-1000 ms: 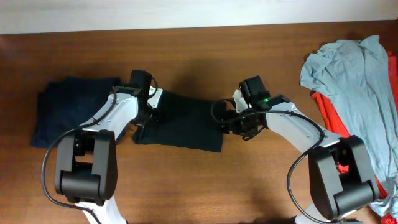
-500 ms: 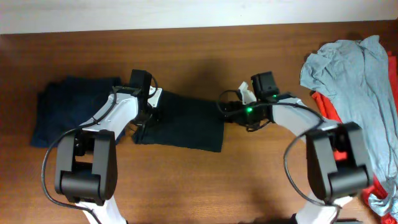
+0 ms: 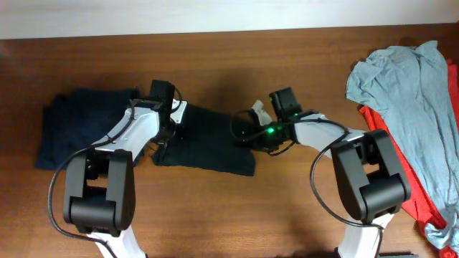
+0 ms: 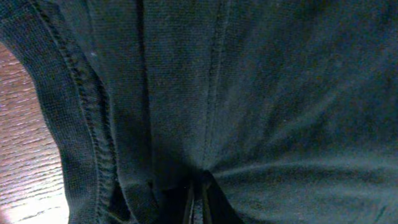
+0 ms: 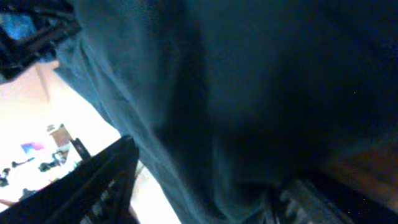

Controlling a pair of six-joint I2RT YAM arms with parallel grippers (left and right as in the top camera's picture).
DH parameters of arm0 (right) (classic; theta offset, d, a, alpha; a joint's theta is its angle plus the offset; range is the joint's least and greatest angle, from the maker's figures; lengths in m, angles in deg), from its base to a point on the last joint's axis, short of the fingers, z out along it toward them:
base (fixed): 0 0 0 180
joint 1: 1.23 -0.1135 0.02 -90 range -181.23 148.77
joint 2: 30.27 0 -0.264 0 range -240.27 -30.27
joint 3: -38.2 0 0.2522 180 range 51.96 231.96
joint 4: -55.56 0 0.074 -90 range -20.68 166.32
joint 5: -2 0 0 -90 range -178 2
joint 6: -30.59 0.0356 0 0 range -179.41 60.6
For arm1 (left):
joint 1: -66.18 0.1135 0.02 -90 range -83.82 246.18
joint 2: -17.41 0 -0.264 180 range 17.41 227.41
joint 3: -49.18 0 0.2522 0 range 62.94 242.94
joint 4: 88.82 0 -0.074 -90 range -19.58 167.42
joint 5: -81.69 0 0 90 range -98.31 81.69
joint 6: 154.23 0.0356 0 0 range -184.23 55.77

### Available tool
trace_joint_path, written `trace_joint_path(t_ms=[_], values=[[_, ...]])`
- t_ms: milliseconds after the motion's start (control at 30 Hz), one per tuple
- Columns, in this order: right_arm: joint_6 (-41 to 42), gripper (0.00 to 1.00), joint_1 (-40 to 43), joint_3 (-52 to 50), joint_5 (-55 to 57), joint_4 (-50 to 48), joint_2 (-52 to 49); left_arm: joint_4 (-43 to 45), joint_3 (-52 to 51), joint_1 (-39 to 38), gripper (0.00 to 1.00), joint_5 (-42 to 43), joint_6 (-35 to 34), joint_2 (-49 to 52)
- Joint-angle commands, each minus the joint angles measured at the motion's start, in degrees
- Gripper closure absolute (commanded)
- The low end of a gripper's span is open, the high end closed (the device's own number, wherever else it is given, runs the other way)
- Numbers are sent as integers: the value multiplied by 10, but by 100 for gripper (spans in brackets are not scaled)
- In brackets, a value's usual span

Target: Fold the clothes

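Note:
The black T-shirt [image 3: 211, 143] lies folded into a rectangle on the middle of the table. My left gripper [image 3: 169, 131] is at its left edge. In the left wrist view the fingertips [image 4: 198, 200] are pinched shut on a bunched fold of the dark cloth [image 4: 249, 93]. My right gripper [image 3: 249, 134] is over the shirt's right edge. In the right wrist view its fingers [image 5: 208, 193] stand wide apart, with dark cloth [image 5: 236, 93] filling the gap between them. No white logo shows.
A dark navy garment [image 3: 75, 129] lies folded at the left, close to my left arm. A light grey shirt [image 3: 401, 86] lies crumpled over a red shirt [image 3: 384, 132] at the right edge. The brown wooden table [image 3: 287, 208] shows in front.
My right gripper has swung left from just beside the shirt's right edge to over that edge. The left gripper has stayed in place on the left edge.

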Motion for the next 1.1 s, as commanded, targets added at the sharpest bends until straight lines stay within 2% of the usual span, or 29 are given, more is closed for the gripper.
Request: trace_joint_path(t_ms=[0, 167, 433, 567, 700, 800, 900, 1067], values=[[14, 51, -8, -11, 51, 8, -29, 3, -11, 4, 92, -25, -7, 26], [14, 58, 19, -10, 90, 39, -16, 3, -11, 4, 92, -25, -7, 26], [-1, 51, 103, -10, 157, 74, 12, 3, -11, 4, 92, -25, -1, 26], [-1, 47, 144, -10, 99, 77, 12, 3, -11, 4, 92, -25, -1, 26], [5, 43, 133, -11, 19, 128, 12, 4, -11, 4, 92, -25, -1, 26], [36, 37, 99, -12, 4, 155, 12, 8, -11, 4, 92, -25, -1, 26], [86, 29, 50, -16, 5, 137, 10, 14, -11, 4, 92, -25, -1, 26], [248, 23, 4, -51, 43, 38, 6, 16, -11, 4, 92, -25, -1, 26]])
